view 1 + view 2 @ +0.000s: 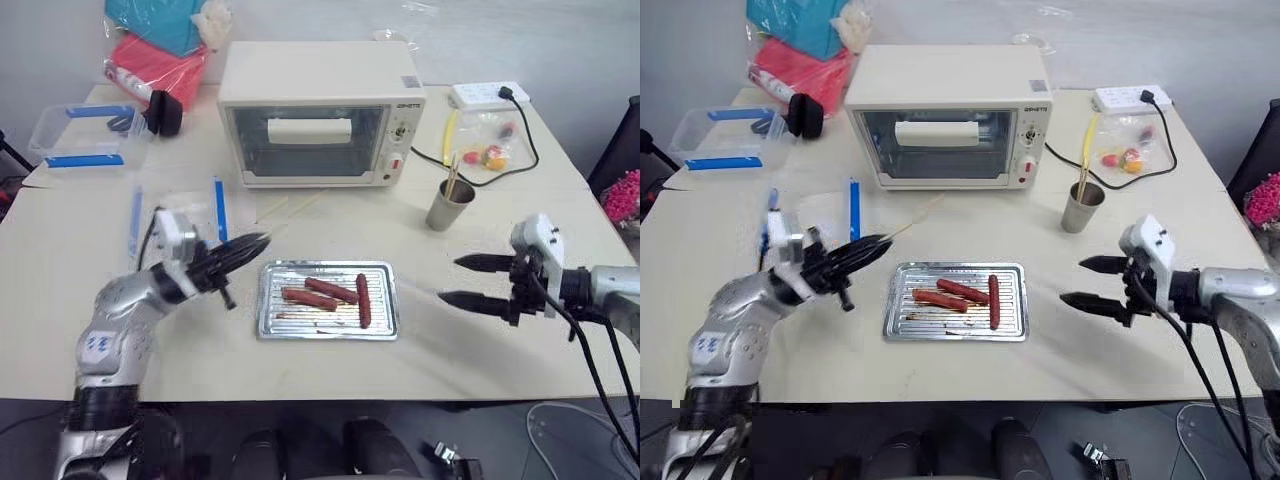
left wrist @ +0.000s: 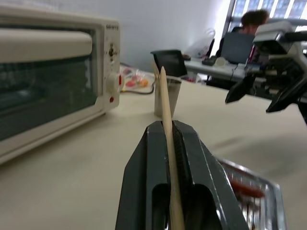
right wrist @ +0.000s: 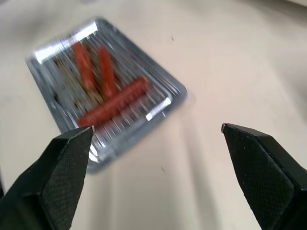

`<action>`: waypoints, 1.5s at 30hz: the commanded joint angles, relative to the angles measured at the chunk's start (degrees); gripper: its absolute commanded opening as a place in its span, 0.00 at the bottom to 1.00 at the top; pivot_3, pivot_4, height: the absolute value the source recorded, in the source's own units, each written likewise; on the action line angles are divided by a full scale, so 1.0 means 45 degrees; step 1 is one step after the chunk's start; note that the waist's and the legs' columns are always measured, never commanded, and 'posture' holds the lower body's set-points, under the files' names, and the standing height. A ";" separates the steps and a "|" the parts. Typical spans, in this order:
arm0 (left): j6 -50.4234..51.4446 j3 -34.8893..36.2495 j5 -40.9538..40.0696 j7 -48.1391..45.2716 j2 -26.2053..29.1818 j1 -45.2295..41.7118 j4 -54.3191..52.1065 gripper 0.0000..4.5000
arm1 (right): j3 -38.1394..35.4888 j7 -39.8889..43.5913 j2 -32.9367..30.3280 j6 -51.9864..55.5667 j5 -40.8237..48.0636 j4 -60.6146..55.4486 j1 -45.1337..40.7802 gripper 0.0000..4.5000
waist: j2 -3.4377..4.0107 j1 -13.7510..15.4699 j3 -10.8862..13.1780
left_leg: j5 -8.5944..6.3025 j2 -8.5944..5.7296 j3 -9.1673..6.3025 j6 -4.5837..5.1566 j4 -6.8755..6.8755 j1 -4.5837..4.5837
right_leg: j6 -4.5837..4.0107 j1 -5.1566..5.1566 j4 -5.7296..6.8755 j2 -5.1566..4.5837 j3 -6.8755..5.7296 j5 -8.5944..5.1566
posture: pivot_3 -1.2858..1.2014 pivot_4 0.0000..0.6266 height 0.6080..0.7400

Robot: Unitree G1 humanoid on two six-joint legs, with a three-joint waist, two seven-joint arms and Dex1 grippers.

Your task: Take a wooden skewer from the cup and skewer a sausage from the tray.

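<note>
On the worktop (image 1: 420,330), just in front of the toaster oven (image 1: 320,112), the tray (image 1: 268,310) holds three sausages: two lying side by side along its length and a third set crosswise near its right end. The left end effector (image 1: 240,250) hovers just left of the tray, its fingers pressed together on a wooden skewer (image 2: 166,120) whose tip juts out past them. The right end effector (image 1: 470,282) hangs to the right of the tray, fingers spread wide and holding nothing. The cup (image 1: 449,205) stands behind it, near the oven's right corner, with more sticks upright inside.

To do the step well, the right end effector would probably steady the crosswise sausage (image 1: 363,300), while the left brings the point in line with one rounded end and pushes lengthwise, keeping the thin stick from bending.
</note>
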 commanded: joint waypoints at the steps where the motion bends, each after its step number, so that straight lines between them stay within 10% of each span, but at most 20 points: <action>1: -0.0119 0.1277 -0.0265 -0.0063 0.0617 0.1314 -0.0649 0.00 | -0.0646 0.0064 -0.0175 -0.1160 -0.0923 -0.0909 0.1283 0.99 | -0.0010 0.0021 0.0005 | -0.0001 0.0002 -0.0001 -0.0001 -0.0012 0.0000 | 0.0000 0.0000 -0.0008 -0.0001 -0.0002 0.0000 | 0.52 0.24 1.00; 23: 0.0921 0.1693 -0.0873 0.1267 0.0372 0.2402 -0.2190 0.00 | 0.5030 -0.6970 0.4897 0.5912 -0.1762 -0.4489 -0.3200 0.99 | -0.0080 0.0020 -0.0001 | 0.0009 -0.0010 -0.0024 -0.0016 -0.0100 -0.0015 | -0.0019 -0.0029 -0.0052 -0.0030 -0.0048 0.0010 | 0.52 0.24 1.00; 29: 0.1022 0.1744 -0.0914 0.1333 0.0421 0.2361 -0.2259 0.00 | 0.5693 -0.6739 0.4822 0.5785 -0.2099 -0.4459 -0.3090 0.66 | -0.0081 -0.0020 -0.0002 | 0.0013 -0.0011 -0.0024 -0.0011 -0.0087 -0.0008 | -0.0020 -0.0029 -0.0021 -0.0026 -0.0049 0.0010 | 0.52 0.24 1.00; 37: 0.1102 0.1689 -0.0944 0.1466 0.0374 0.2232 -0.2318 0.00 | 0.5588 -0.6244 0.4072 0.5359 -0.2834 -0.3851 -0.3492 0.66 | -0.0082 -0.0011 -0.0002 | 0.0014 -0.0016 -0.0024 -0.0010 -0.0086 -0.0006 | -0.0020 -0.0028 -0.0016 -0.0028 -0.0051 0.0010 | 0.52 0.24 1.00; 45: 0.1026 0.1605 -0.0904 0.1495 0.0286 0.2062 -0.2179 0.00 | 0.5571 -0.5447 0.3743 0.4685 -0.3180 -0.3221 -0.3823 0.40 | -0.0082 -0.0020 -0.0002 | 0.0014 -0.0014 -0.0024 -0.0010 -0.0085 -0.0006 | -0.0020 -0.0028 -0.0016 -0.0022 -0.0049 0.0010 | 0.52 0.24 1.00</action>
